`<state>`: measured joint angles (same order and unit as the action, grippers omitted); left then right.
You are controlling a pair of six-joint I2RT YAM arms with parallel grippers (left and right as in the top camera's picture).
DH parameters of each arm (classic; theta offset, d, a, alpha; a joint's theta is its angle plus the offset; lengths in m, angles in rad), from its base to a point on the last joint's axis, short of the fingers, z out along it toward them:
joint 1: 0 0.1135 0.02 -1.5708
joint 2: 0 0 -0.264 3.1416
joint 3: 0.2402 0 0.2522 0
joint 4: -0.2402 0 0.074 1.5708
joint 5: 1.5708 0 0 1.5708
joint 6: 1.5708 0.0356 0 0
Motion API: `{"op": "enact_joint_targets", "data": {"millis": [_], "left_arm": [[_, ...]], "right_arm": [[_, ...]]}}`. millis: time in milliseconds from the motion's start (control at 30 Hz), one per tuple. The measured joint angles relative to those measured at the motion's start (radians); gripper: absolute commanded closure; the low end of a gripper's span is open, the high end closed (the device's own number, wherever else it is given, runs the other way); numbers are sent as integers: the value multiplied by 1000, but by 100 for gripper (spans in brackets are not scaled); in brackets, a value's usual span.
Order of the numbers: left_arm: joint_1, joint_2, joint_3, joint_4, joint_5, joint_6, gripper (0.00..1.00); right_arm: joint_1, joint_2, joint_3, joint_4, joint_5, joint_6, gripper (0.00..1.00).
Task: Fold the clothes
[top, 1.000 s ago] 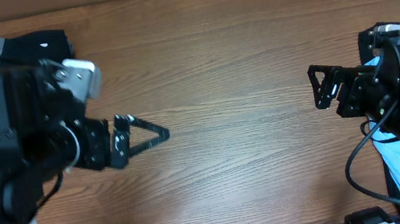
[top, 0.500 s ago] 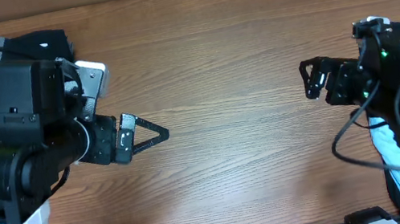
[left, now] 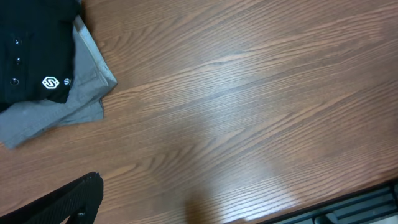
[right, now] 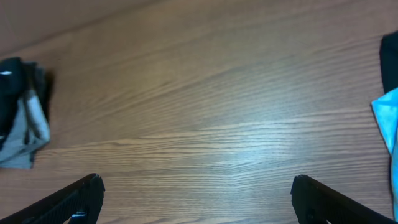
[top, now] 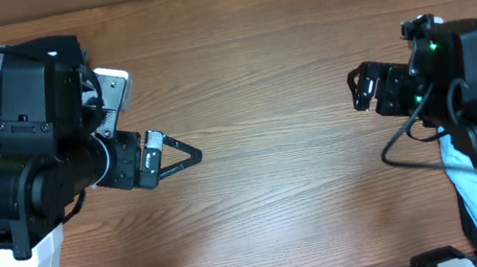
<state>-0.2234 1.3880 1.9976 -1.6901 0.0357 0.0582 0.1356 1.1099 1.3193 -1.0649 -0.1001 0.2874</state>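
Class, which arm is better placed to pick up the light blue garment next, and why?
Right, probably. The light blue garment lies at that arm's side, close behind the open right gripper; the left gripper sits across the table beside the shirt stack.

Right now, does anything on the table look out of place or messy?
Nothing is spilled or damaged. Both sides look untidy: on the left the black shirt lies skewed on the grey shirt, whose edges stick out unevenly from under it, and on the right the light blue garment lies unevenly over a black one.

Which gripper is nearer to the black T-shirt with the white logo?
Left. The left gripper is a short way from the black T-shirt; the right gripper sits far off on the opposite side.
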Motion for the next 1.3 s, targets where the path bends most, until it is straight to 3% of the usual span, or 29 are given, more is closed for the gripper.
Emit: {"op": "enact_joint_targets", "data": {"millis": [133, 333, 767, 933, 1300], "left_arm": [[0, 1, 0, 0, 0, 0, 0], [0, 3, 0, 0, -3, 0, 0], [0, 3, 0, 0, -4, 0, 0], [0, 3, 0, 0, -4, 0, 0], [0, 3, 0, 0, -4, 0, 0]], "right_arm": [[5, -132, -6, 27, 60, -2, 0], [5, -428, -108, 214, 224, -4, 0], [-59, -954, -662, 412, 355, 80, 0], [-70, -1074, -845, 431, 363, 165, 0], [-70, -1095, -1065, 570, 362, 237, 0]]}}
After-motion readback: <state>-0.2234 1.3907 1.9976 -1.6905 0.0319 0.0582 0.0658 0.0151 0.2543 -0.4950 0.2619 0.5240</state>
